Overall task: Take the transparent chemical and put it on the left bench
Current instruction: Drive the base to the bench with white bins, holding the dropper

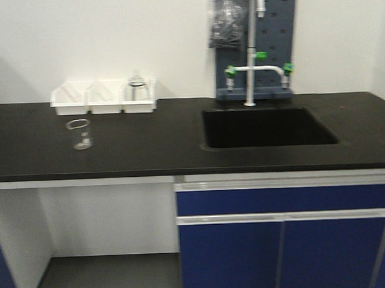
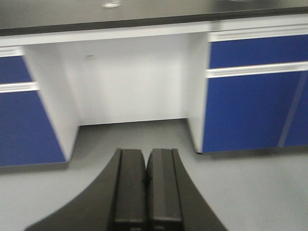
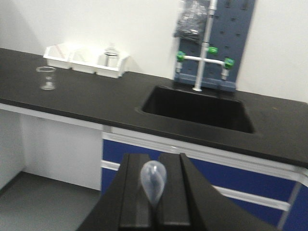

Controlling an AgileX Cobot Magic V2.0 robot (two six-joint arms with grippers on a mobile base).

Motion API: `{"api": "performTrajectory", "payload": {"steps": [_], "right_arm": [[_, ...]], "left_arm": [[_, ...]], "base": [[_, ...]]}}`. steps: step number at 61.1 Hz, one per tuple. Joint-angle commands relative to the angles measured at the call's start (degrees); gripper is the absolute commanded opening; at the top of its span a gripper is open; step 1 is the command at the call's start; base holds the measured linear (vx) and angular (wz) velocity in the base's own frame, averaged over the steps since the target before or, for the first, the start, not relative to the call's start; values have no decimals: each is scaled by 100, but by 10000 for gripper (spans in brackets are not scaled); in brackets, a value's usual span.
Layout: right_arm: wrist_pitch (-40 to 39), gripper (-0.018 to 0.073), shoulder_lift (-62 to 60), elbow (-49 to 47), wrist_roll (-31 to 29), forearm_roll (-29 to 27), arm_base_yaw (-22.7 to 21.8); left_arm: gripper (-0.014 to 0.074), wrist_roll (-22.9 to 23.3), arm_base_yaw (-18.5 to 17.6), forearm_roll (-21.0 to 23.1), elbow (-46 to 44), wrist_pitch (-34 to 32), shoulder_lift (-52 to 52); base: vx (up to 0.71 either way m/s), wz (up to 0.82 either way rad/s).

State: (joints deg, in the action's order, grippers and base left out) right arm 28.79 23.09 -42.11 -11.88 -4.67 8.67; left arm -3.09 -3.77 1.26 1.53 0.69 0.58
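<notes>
Front view: the transparent chemical stands upright on the worktop, on the left side. Step in hand: approach.

Left wrist view: left gripper jaws together, empty.

Right wrist view: right gripper has a pale blob at the jaw seam; the state of the jaws cannot be told.

Next: open the jaws and align on the chemical.

A clear beaker stands alone on the left of the black desk, near a white 3-compartment tray at the wall, well apart from the sink
</notes>
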Motion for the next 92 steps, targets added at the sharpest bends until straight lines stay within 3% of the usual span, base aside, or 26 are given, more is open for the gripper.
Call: {"api": "performTrajectory", "payload": {"steps": [1,48,92], "right_arm": [[-458,0,52,-189,-9,23,-30],[-458,0,52,-189,-9,23,-30],[-458,0,52,-189,-9,23,-30]], "left_arm": [[-3,45,-10,4,93,-449,110],[-3,45,-10,4,93,-449,110],[-3,45,-10,4,93,-449,110]], "base": [[17,56],[25,54],[40,10]]}}
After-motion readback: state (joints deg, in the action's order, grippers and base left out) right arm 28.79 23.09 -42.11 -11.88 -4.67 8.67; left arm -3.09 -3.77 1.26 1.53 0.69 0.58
